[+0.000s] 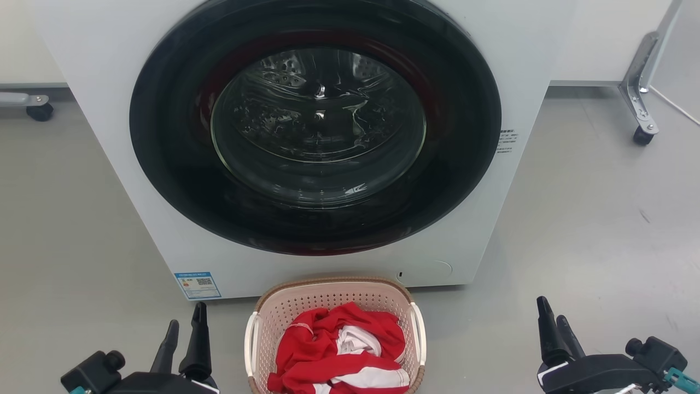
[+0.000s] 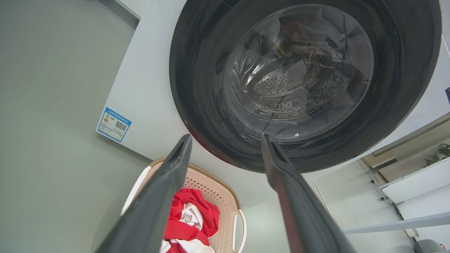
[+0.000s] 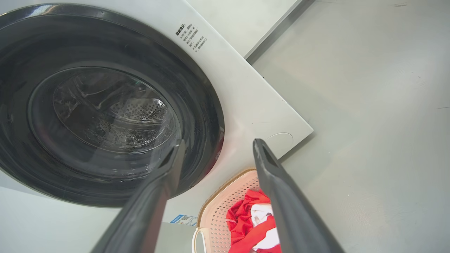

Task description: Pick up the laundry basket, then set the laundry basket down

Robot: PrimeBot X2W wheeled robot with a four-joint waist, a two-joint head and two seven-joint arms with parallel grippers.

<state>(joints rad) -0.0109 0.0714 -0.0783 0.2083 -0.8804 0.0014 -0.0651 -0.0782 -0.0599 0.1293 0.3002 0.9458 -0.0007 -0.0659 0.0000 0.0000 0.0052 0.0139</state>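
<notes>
floor separates laundry basket from spread left pincer and right pincer.

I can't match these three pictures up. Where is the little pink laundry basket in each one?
Head view: the laundry basket sits bottom centre, on the floor in front of the washer.
Left wrist view: laundry basket at the bottom, just left of centre.
Right wrist view: laundry basket at bottom centre.
Shared landmark: the blue label on the washer's front.
</notes>
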